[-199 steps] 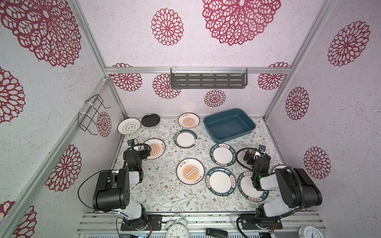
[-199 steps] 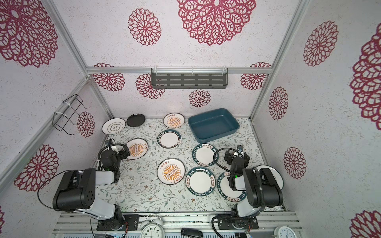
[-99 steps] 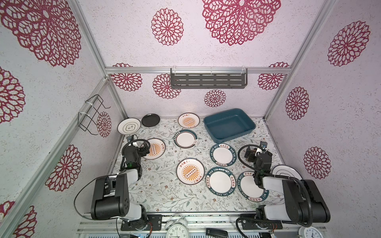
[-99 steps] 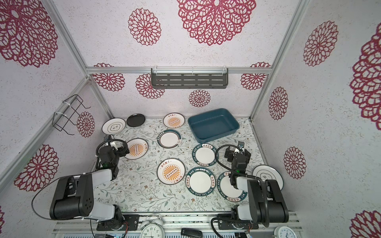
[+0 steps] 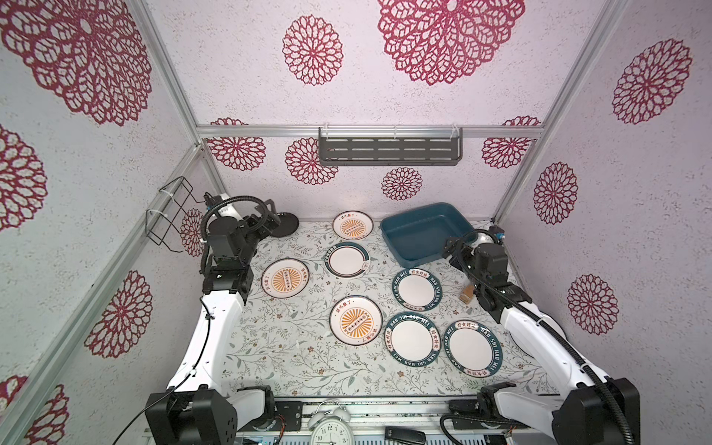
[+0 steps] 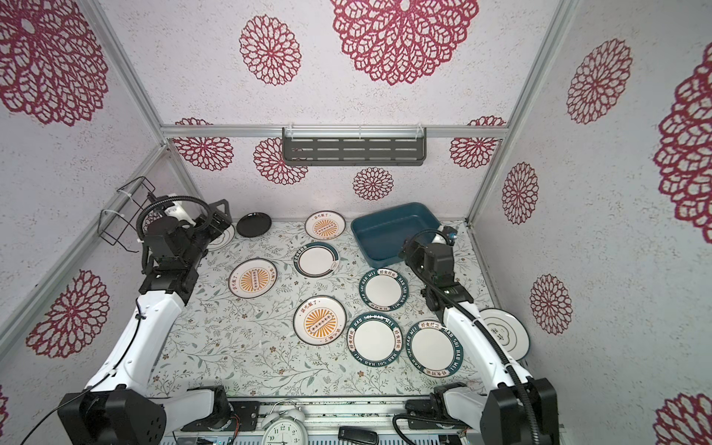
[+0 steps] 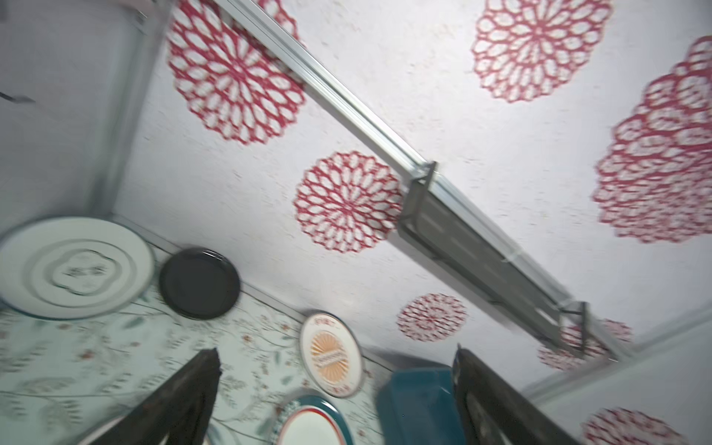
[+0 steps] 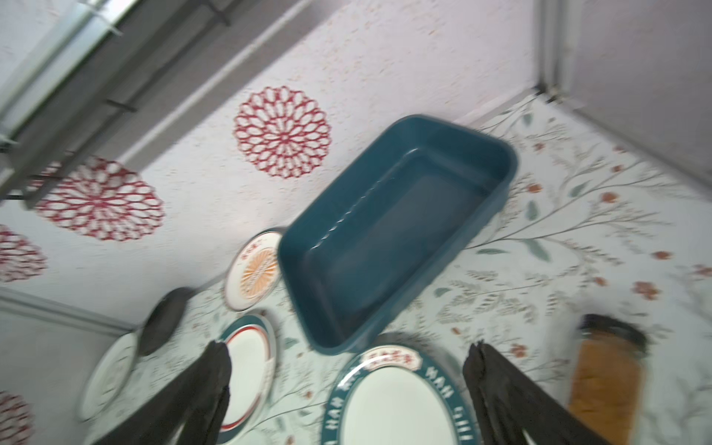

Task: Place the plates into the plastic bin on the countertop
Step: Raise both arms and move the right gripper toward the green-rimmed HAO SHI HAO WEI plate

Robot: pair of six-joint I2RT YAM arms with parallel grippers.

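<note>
1. Extending from the folded pose they held at the front edge a second ago, both my arms now reach toward the back of the countertop point(image 5: 269, 346). No plate has shifted.
2. Left gripper point(image 5: 271, 215): the jaws stand wide apart and hold nothing. It hangs at the back left corner, just beside the small black plate point(image 5: 287, 225), with a cloud-outline plate point(image 7: 73, 266) close by.
3. Right gripper point(image 5: 450, 249): the jaws stand wide apart and hold nothing. It hangs at the near right corner of the plastic bin point(image 5: 420, 237), beyond the nearest teal lettered plate point(image 5: 417, 289).
4. Meaning for the task: I judge this to be the approach stage. No pick has been made, and each gripper now has a plate within easy reach.
5. Container status: the plastic bin rests on the countertop at the back right. Both top views and the right wrist view show it empty.
6. Plate locations: all ten plates lie flat on the countertop, outside the bin.
   - Three are orange sunburst plates, and one sunburst plate point(image 5: 353, 224) lies just beside the bin's left end.
   - Three are teal lettered plates.
   - One is a teal-banded plate point(image 5: 346, 260).
   - A second cloud-outline plate point(image 6: 504, 337) lies at the right edge, partly under my right arm.
7. Non-task item: a small brown bottle-like object point(image 5: 467, 294) with a dark cap lies near my right arm.
</note>
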